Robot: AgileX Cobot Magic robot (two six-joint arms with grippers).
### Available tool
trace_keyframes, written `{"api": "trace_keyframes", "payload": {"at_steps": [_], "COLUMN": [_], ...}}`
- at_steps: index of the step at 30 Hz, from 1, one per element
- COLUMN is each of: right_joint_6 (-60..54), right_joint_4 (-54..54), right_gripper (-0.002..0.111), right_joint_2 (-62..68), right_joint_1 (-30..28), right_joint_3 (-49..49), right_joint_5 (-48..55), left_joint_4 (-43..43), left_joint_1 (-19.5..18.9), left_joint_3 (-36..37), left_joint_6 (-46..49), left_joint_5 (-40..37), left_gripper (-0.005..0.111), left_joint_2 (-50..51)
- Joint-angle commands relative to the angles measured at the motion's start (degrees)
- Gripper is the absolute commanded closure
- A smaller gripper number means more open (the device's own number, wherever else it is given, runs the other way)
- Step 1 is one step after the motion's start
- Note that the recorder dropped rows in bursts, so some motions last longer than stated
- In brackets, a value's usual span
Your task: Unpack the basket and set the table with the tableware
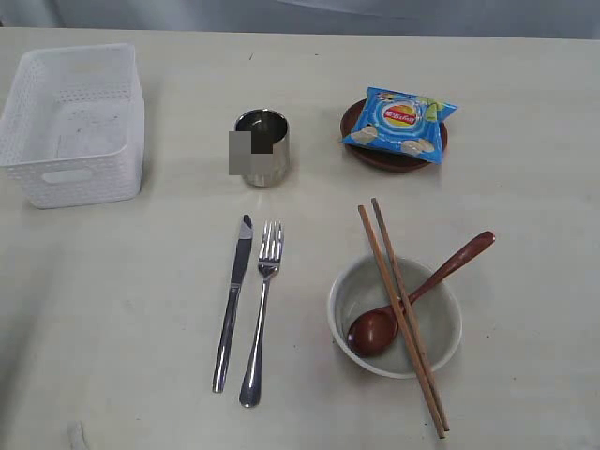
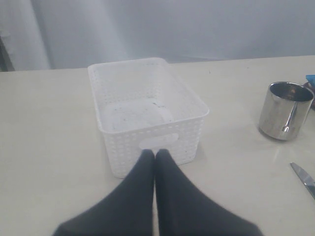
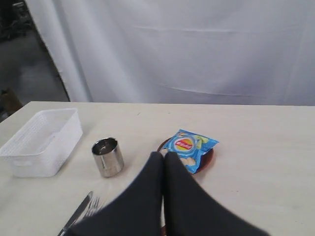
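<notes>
Exterior view: basket (image 1: 84, 183) empty, prob. light stiff plastic, grip rim; knife (image 1: 232, 305), fork (image 1: 261, 314) flat, prob. slick, pinch mid-handle; left gripper (image 2: 155, 153), right gripper (image 3: 164, 155) closed, nil held.

On my exterior feed a grey patch (image 1: 249, 157) blurs out part of the cup (image 1: 278, 148), and the bag (image 1: 400, 124) hides most of the plate (image 1: 386, 163). From the left wrist, the frame edge cuts off the knife (image 2: 305, 178). From the right wrist, out-of-focus fingers (image 3: 142, 201) block the near bench, and the fork (image 3: 93, 206) is cropped.
</notes>
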State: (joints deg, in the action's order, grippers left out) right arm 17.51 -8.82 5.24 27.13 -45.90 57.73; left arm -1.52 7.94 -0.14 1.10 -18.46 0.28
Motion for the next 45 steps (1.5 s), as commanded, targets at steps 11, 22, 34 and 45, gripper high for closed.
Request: {"api": "trace_keyframes", "payload": {"at_steps": [11,22,34,45], "right_joint_6": [0.04,0.04,0.04,0.04], "right_joint_4": [-0.55,-0.55,-0.32,-0.32], "right_gripper": [0.109,0.109,0.109,0.109], "right_joint_2": [-0.41,-2.44,-5.24,-5.24], "right_joint_1": [-16.12,-17.38,-17.67,-17.67], "right_joint_3": [0.15,0.37,5.39,5.99], "right_joint_5": [-0.65,-0.53,-0.86,-0.2], "left_joint_4": [-0.27,-0.27,-0.27,-0.27], "left_joint_1": [0.43,0.43,0.43,0.43], "left_joint_3": [0.14,0.14,0.14,0.14], "left_joint_6": [-0.09,-0.09,-0.09,-0.09], "left_joint_5": [0.1,0.1,0.1,0.1], "left_gripper": [0.107,0.107,0.107,0.107], "left_joint_2": [-0.28,-0.28,-0.28,-0.28]}}
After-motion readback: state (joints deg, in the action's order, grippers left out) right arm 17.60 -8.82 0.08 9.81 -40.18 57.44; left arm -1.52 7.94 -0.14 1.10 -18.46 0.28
